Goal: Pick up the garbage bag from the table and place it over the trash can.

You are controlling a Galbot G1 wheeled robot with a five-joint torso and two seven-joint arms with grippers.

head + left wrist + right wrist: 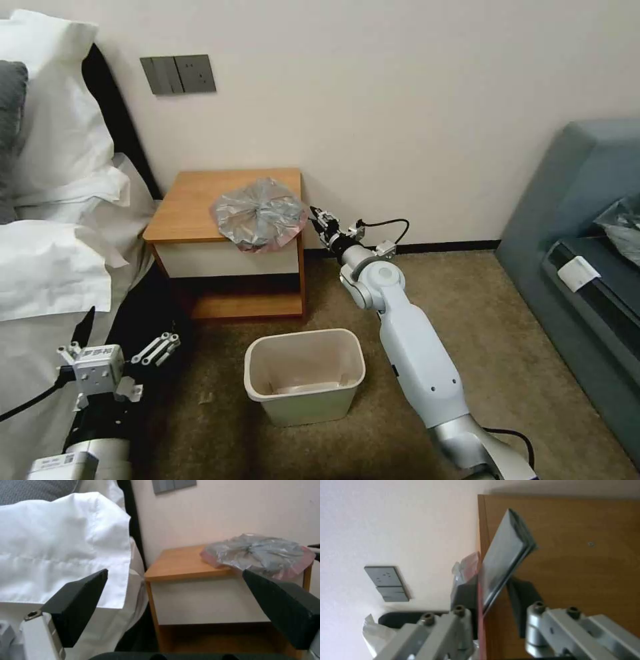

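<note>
Two grippers: right gripper (313, 215), fingers closing beside the orange-brown wooden table (193, 203), straddles the edge of the crinkled silvery-grey pink-rimmed garbage bag (259, 213); left gripper (173, 597), released, waits bedside.

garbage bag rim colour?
Pink, edging the silvery-grey garbage bag; clearest in the left wrist view.

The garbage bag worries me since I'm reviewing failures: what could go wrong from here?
The garbage bag overhangs the table's front corner, and the right gripper comes in at its side edge; a nudge might push the thin plastic off instead of catching it. The trash can sits on the floor beside the right arm, so a swing might knock it.
</note>
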